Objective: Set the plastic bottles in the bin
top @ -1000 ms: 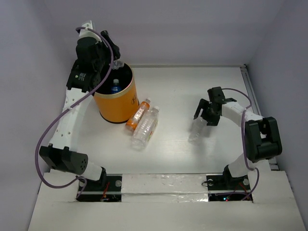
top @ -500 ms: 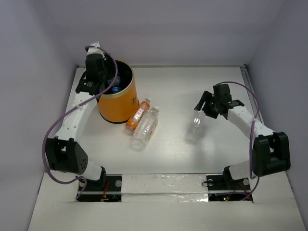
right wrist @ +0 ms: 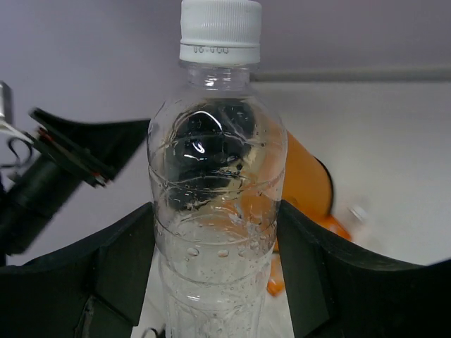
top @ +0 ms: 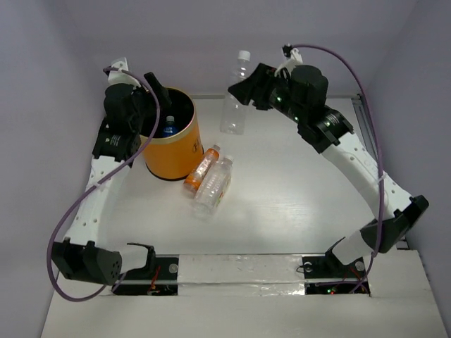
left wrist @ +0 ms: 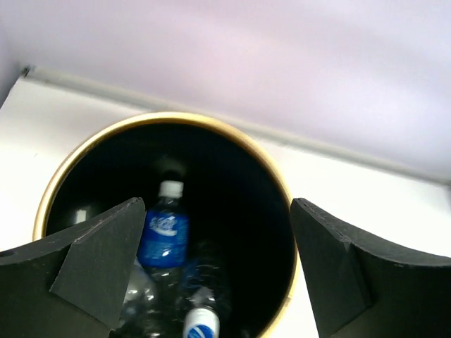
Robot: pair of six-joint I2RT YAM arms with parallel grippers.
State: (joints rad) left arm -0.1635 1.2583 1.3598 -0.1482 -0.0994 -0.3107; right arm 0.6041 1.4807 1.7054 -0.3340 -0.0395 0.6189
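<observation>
Beside the bin lie two bottles; right gripper clamps one clear bottle, left gripper gapes wide.

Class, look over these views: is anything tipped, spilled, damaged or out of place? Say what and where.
Nothing looks spilled or broken. An orange bottle and a clear bottle lie on their sides, side by side, on the table beside the bin. The right gripper holds a third bottle upright in mid-air.

Overhead view; wrist views close, sharing bin.
</observation>
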